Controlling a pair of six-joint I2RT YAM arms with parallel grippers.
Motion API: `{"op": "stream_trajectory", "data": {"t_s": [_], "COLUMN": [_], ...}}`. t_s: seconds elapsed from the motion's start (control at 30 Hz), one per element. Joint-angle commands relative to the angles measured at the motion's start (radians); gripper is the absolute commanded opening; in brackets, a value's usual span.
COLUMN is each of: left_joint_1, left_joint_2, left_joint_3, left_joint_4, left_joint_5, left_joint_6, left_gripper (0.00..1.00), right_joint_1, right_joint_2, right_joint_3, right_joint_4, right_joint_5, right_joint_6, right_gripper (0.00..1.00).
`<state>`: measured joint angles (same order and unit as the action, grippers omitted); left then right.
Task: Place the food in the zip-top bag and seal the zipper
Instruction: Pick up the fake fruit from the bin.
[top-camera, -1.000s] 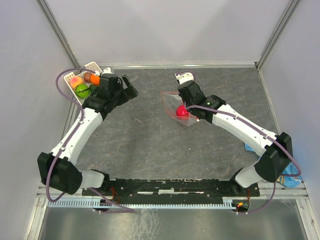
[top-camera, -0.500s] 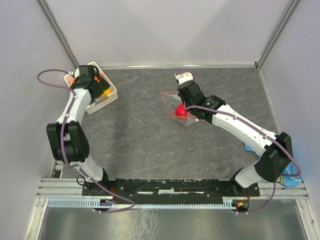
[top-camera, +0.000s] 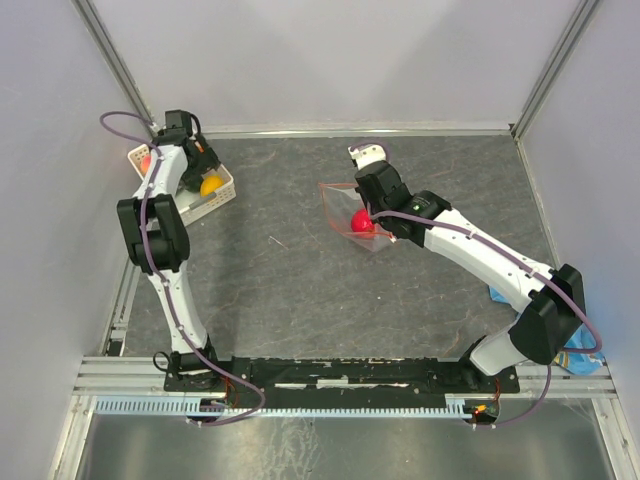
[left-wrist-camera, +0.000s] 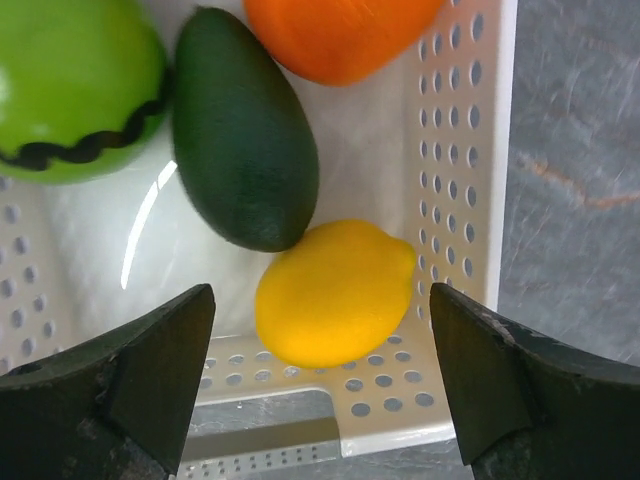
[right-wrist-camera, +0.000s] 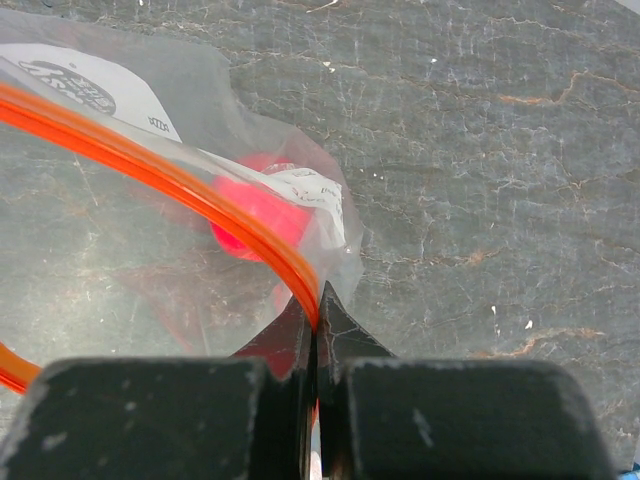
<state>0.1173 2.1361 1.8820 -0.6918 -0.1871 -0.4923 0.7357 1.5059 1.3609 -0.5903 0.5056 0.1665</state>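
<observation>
Inspector: Left gripper (left-wrist-camera: 320, 310) hangs over the basket (left-wrist-camera: 455, 150), fingers wide apart, lemon (left-wrist-camera: 335, 295) between them, untouched. Right gripper (right-wrist-camera: 315, 335) is clamped on the zipper (right-wrist-camera: 150, 165), bag (right-wrist-camera: 110, 260) mouth agape mid-table; one pink fruit (right-wrist-camera: 258, 215) lies inside

Supervisor: Recommendation?

Inspector: Descend straight, close across the lemon's narrow girth, clear of the avocado (left-wrist-camera: 240, 160) beside it and the basket wall. Judged early: most food sits in the basket
</observation>
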Motion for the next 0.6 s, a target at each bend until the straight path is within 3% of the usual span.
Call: {"op": "stream_trajectory", "data": {"t_s": [0.0,0.5,0.57], "left_joint_1": [0.001,0.009,0.007], "left_joint_2": [0.055,0.180,0.181], "left_joint_3": [0.075,0.083,0.082], "left_joint_4": [-0.039,-0.010,-0.008], "left_joint_5": [0.126,0.275,0.280], "left_joint_6": [0.188,0.272,0.282], "left_gripper": [0.93,0.86,0.82], "right_joint_1": [-0.001,-0.004,-0.005], "right_joint_2": [-0.017,-0.007,-0.002], "right_joint_3": [0.002,-0.006,-0.004], "right_joint_4": [0.044,0.049,0.049], "right_joint_5": [0.001,-0.001,-0.003], "right_joint_6": [-0.008,-0.012,-0.013], "right_gripper": [0.02,0.02,0.02]}}
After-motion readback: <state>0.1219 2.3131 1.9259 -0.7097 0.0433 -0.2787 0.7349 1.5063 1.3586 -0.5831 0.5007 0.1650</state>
